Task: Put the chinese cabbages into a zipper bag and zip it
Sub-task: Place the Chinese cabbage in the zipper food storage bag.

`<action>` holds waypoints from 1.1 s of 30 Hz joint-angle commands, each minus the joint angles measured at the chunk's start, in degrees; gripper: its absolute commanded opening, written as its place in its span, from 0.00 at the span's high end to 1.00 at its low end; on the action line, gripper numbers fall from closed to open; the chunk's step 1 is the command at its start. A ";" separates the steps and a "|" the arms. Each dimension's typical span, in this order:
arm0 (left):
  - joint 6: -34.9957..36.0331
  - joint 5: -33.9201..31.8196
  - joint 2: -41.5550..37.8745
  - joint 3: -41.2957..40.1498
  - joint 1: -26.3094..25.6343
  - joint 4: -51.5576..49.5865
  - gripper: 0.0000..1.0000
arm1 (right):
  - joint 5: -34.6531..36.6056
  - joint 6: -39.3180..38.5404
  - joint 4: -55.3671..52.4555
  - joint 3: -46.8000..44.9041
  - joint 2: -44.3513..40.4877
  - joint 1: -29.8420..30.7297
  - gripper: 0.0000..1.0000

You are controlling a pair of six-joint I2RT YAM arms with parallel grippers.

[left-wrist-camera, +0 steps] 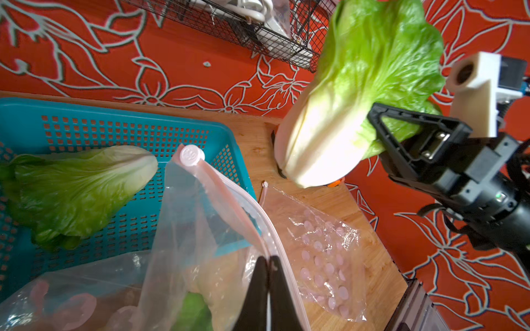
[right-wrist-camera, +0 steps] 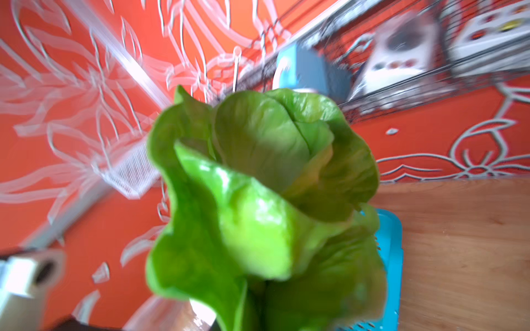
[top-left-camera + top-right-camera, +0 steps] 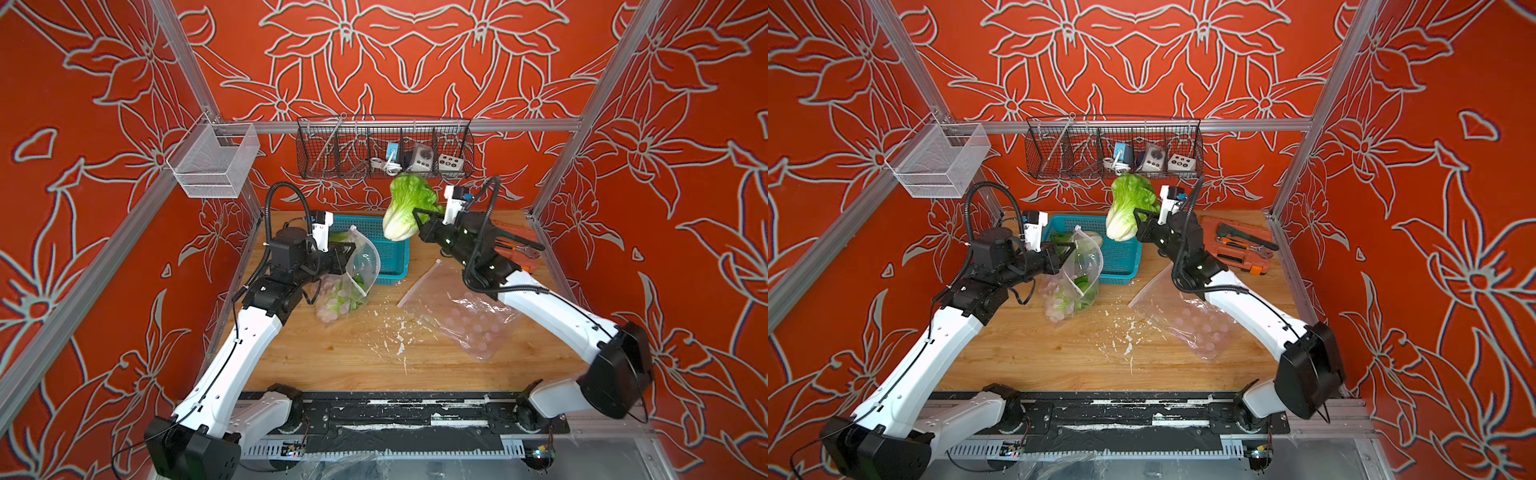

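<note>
Green leaves of the cabbage [image 3: 404, 204] look soft and tearable where right jaws pinch them; its stiffer white base would hold better. Left jaws clamp the zipper bag [image 3: 365, 258].

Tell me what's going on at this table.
The right gripper is shut on a chinese cabbage by its leaves and holds it in the air near the teal basket. The left gripper pinches the rim of a zipper bag and holds its mouth open. Green leaves show inside the bag. A second cabbage lies in the basket. A spare bag, apparently empty, lies flat on the table. The held bag is not yet zipped.
</note>
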 commanded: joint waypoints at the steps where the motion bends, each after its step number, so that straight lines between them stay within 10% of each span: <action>1: -0.42 -1.59 0.17 2.36 -1.44 4.08 1.00 | 9.63 10.31 11.36 -3.42 -3.73 3.42 1.00; 10: -2.06 -2.15 0.07 4.66 -1.91 5.38 1.00 | 22.02 17.28 9.60 -6.14 -3.31 13.91 1.00; 19: -2.96 -2.12 0.35 3.15 -2.36 7.12 1.00 | 26.68 6.89 4.94 -9.73 -0.48 21.11 1.00; 33: -2.13 -3.81 3.26 2.27 -6.69 9.43 1.00 | 9.02 -6.19 -10.54 -3.18 6.32 22.27 1.00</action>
